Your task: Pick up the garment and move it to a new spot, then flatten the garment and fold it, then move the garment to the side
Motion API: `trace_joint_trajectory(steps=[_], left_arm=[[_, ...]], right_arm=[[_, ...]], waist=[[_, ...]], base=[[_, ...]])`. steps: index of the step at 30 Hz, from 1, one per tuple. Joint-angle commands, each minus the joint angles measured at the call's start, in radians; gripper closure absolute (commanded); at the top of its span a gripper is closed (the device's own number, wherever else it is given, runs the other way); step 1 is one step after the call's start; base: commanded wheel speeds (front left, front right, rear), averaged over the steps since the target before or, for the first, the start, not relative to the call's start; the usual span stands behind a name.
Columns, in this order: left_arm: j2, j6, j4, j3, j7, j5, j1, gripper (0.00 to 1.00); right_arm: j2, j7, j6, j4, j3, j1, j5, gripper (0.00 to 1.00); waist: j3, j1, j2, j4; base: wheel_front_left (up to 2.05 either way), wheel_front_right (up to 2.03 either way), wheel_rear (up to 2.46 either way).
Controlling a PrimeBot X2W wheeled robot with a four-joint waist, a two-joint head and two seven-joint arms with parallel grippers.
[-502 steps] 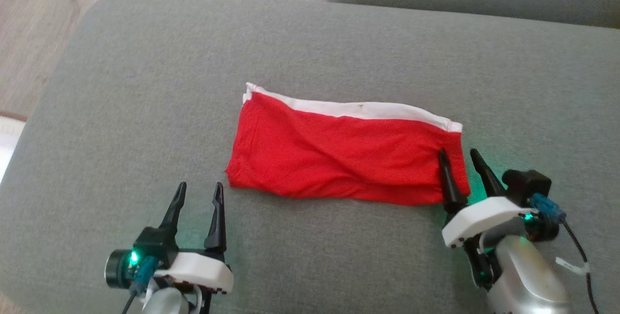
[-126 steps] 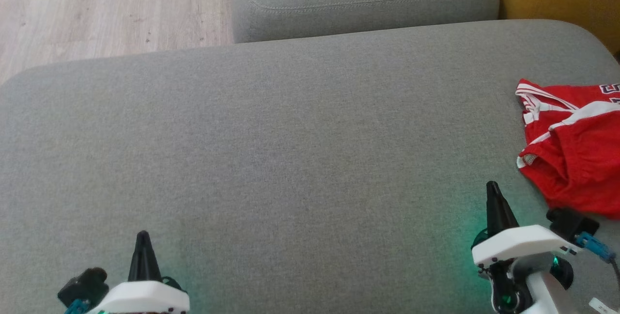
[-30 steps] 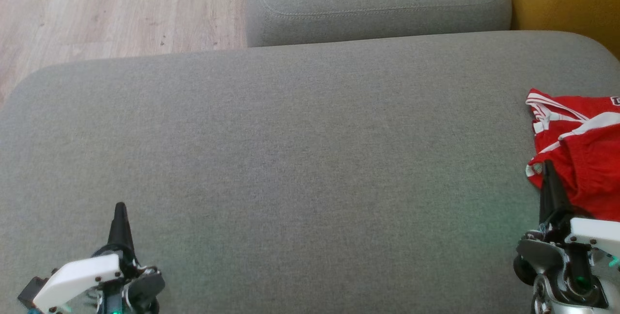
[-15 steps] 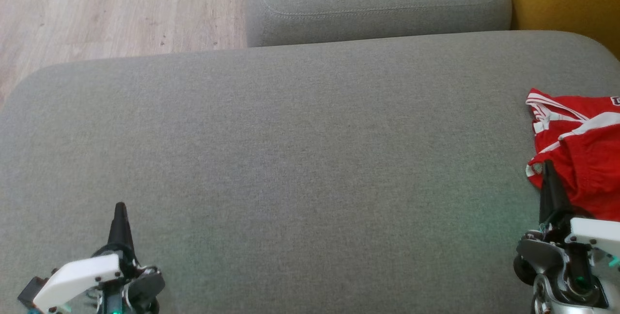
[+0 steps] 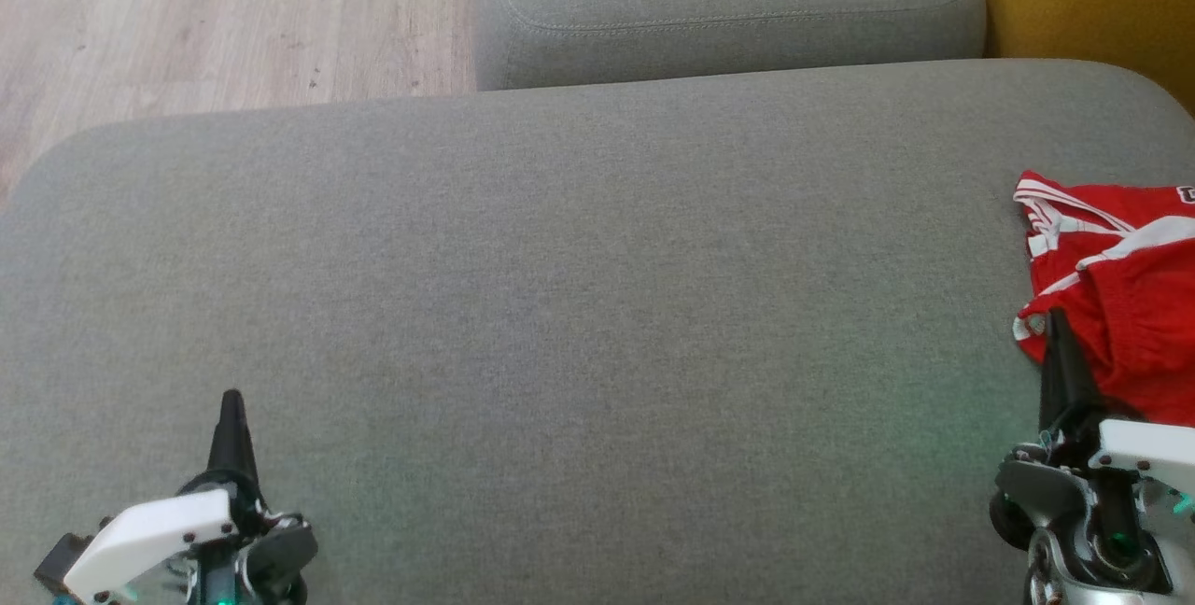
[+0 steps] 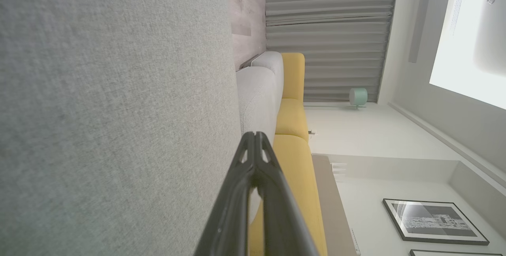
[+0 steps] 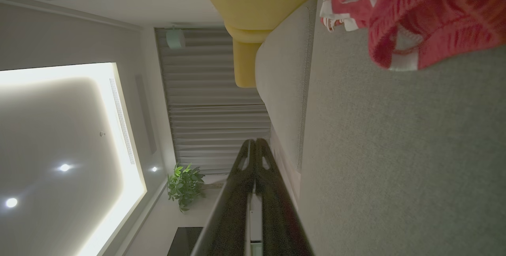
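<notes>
Head view: crumpled red garment (image 5: 1116, 306), white-trimmed, lies just beside the right gripper (image 5: 1056, 317), far from the left gripper (image 5: 231, 397); both clenched, empty.
Left wrist view: grey cushion (image 6: 118, 90); yellow sofa (image 6: 292, 153) beyond the fingers.
Right wrist view: garment's ribbed weave, up-right of the fingers.

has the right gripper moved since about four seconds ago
Yes. The right gripper, shut, has gone to the robot's right: its dark tip, then short of the crumpled red garment with white trim, now overlaps that garment's left corner.
</notes>
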Motion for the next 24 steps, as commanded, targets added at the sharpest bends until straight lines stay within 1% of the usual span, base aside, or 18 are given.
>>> trace_joint_trajectory(steps=[1, 24], left_arm=[[0.006, -0.006, -0.037, 0.041, 0.003, -0.006, -0.049, 1.00], [0.006, -0.006, -0.037, 0.041, 0.003, -0.006, -0.049, 1.00]], right_arm=[[-0.004, 0.006, -0.001, -0.039, 0.020, -0.021, 0.007, 1.00], [-0.004, 0.006, -0.001, -0.039, 0.020, -0.021, 0.007, 1.00]], waist=[[0.000, 0.0000, 0.0000, 0.000], [0.000, 0.0000, 0.0000, 0.000]], base=[[0.00, 0.00, 0.00], [0.00, 0.00, 0.00]])
